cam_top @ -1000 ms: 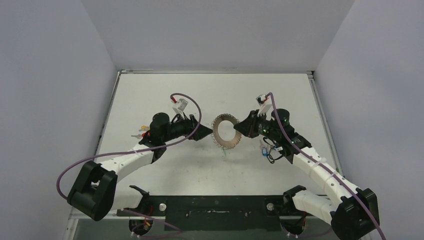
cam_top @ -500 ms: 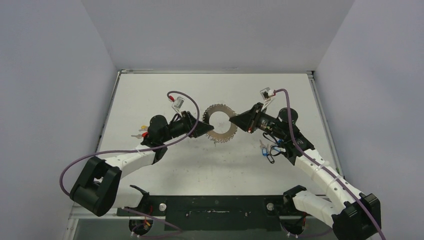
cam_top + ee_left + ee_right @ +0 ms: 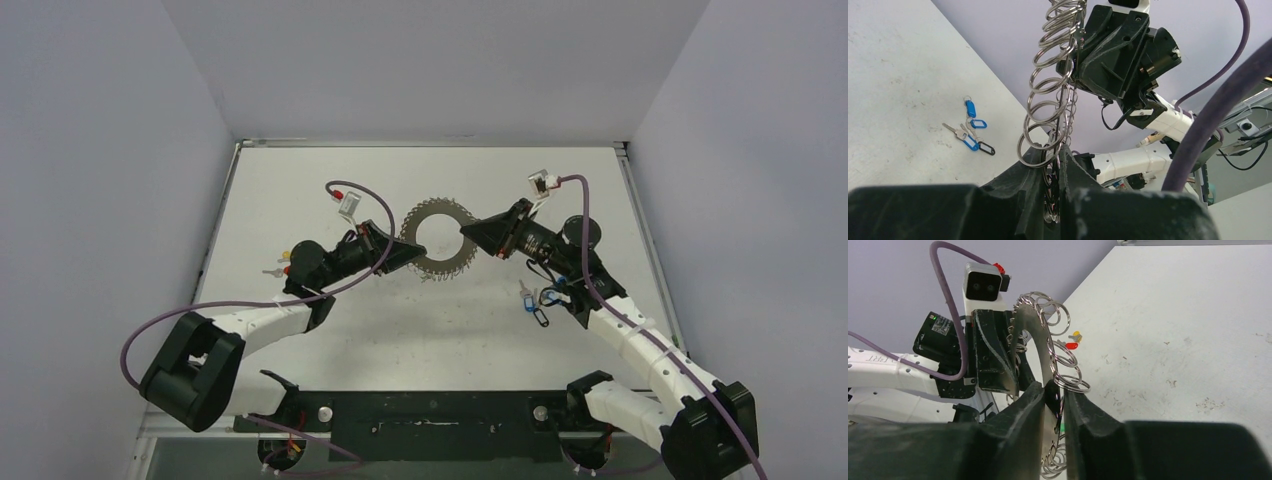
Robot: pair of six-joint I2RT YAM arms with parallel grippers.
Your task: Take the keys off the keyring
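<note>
The keyring (image 3: 437,238), a flat grey disc fringed with silver wire loops, hangs in the air between both arms. My left gripper (image 3: 410,256) is shut on its lower left rim. In the left wrist view the jaws (image 3: 1054,150) pinch the rim and loops (image 3: 1047,100). My right gripper (image 3: 466,234) is shut on the right rim. The right wrist view shows its fingers (image 3: 1053,388) clamped on the grey plate (image 3: 1030,337). A small patch of green tag (image 3: 1062,427) shows behind the ring between the right fingers. The key itself is hidden.
Blue- and black-tagged keys (image 3: 535,305) lie on the table beside the right arm, also seen as blue tags (image 3: 970,132). Red- and yellow-tagged keys (image 3: 283,263) lie by the left arm, with those tags (image 3: 1073,342) behind the ring. Walls enclose the table.
My left gripper has closed onto the ring's rim. Both arms carried the ring up and away from the bases, and it has turned to face the top camera more.
</note>
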